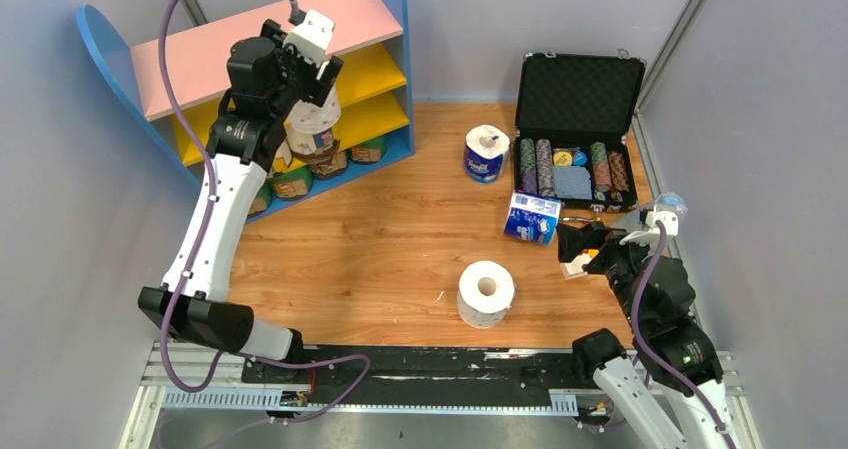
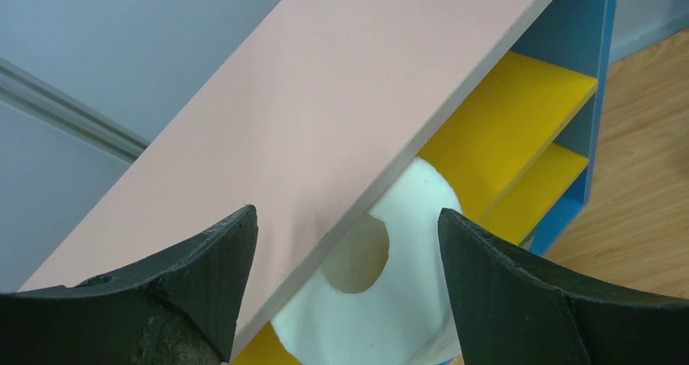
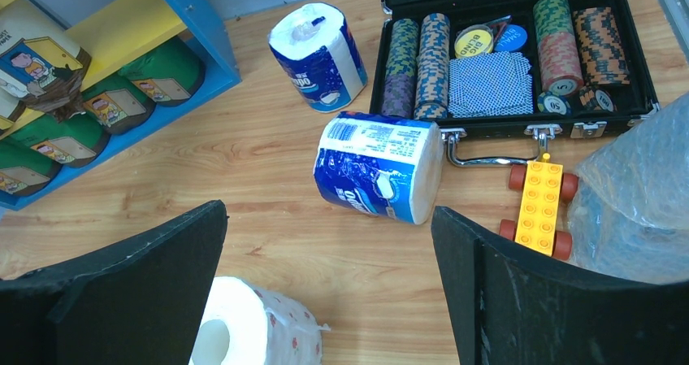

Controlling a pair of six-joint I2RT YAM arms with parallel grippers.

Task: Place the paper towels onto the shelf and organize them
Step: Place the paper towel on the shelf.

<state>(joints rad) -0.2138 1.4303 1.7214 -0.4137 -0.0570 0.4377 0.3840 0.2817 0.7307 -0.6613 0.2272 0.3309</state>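
The shelf (image 1: pixel 250 54) stands at the table's (image 1: pixel 380 239) far left corner, and my left tool (image 2: pixel 345 243) hovers wide open and empty at its pink top edge, over a bare white roll (image 2: pixel 406 243) lying on the yellow board beneath. Right of the shelf, an open black case (image 3: pixel 520 64) sits with two blue-printed rolls beside it, one upright (image 3: pixel 318 56) and one tipped over (image 3: pixel 378 176). My right tool (image 3: pixel 329 284) gapes empty over the table near another white roll (image 3: pixel 256 332).

Left end effector (image 1: pixel 318 69) raised, extended (jaws apart); right end effector (image 1: pixel 580 244) low, jaws apart.

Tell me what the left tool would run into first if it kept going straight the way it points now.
Probably the bare white roll between its open fingers, tucked under the shelf's pink top board; depth is unclear.
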